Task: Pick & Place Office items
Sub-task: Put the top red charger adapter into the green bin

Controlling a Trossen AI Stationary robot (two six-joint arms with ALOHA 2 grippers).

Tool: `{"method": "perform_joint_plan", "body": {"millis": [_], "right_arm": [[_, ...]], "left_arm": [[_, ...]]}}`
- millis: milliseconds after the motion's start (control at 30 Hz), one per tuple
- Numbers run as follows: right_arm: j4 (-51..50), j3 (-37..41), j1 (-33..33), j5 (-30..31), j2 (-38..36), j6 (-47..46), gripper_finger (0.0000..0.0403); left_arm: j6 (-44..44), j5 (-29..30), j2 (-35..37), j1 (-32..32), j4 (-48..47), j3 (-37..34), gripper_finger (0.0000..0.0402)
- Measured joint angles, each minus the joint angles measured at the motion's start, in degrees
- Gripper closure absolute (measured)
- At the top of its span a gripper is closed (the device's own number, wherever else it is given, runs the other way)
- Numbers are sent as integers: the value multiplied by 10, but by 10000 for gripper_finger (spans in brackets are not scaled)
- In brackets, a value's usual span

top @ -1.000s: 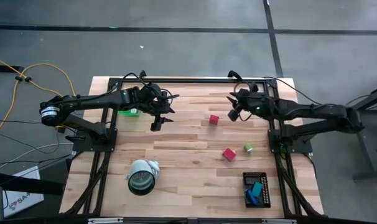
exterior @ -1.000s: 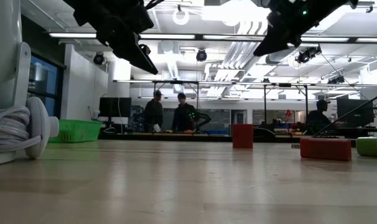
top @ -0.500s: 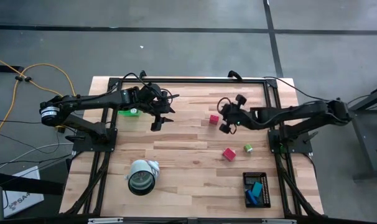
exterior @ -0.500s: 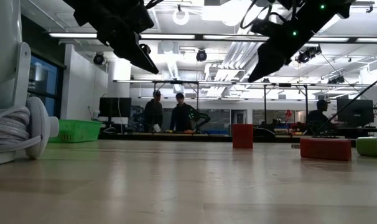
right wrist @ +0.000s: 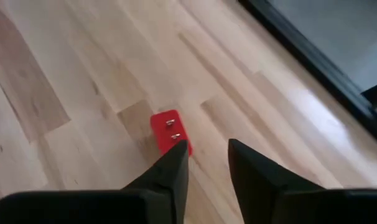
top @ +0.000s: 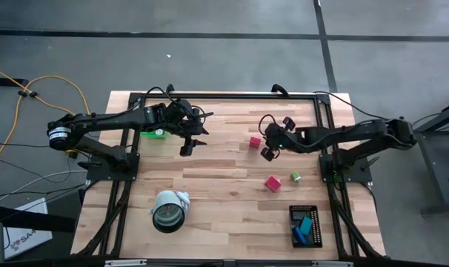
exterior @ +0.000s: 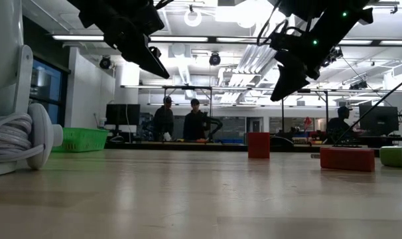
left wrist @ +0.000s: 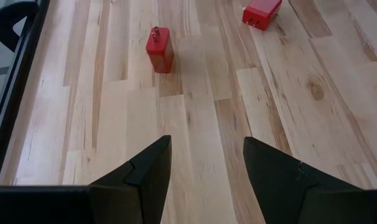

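Note:
A red block with two metal prongs [top: 254, 142] stands on the wooden table near the middle; the right wrist view shows this block [right wrist: 170, 132] just ahead of my right gripper [right wrist: 207, 163]. That gripper [top: 267, 153] hangs open above the table beside the block, tipped downward, touching nothing. A second red block [top: 273, 183] and a green cube [top: 295, 176] lie nearer the front. My left gripper [top: 187, 148] hovers open and empty over the table's left half, high above the wood [exterior: 154, 66]. Blue and teal bits [top: 304, 226] lie in the black tray.
A white-and-grey cylindrical device with a coiled cord stands at the front left. A green tray [top: 154, 133] sits under the left arm, and a black tray [top: 293, 216] at the front right. Black frame rails [top: 224, 96] border the table. People stand in the room behind.
My right gripper has swung toward the table's left and near edges and sunk toward the red pronged block, tipping further downward. The blocks have stayed where they were.

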State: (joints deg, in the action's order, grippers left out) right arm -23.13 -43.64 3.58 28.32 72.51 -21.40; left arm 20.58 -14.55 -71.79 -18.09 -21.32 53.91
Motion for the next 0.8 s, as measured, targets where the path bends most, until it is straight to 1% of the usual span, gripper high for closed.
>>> {"method": "perform_joint_plan", "body": {"millis": [100,167,267,367,500,733,800], "right_arm": [[1,1,10,-19,22,0,277],[14,1,13,-20,44,9,256],[23,1,14,-28,75,55,228],[41,1,9,-31,93,100,209],[47,1,9,-39,94,111,196],[44,1,12,-54,94,132,193],[45,1,16,-67,94,135,191]], "left_arm": [[0,0,0,0,0,0,210],[0,0,0,0,0,0,210],[0,0,0,0,6,0,210],[0,0,0,0,8,0,210],[0,0,0,0,9,0,210],[0,0,0,0,10,0,210],[0,0,0,0,10,0,210]]}}
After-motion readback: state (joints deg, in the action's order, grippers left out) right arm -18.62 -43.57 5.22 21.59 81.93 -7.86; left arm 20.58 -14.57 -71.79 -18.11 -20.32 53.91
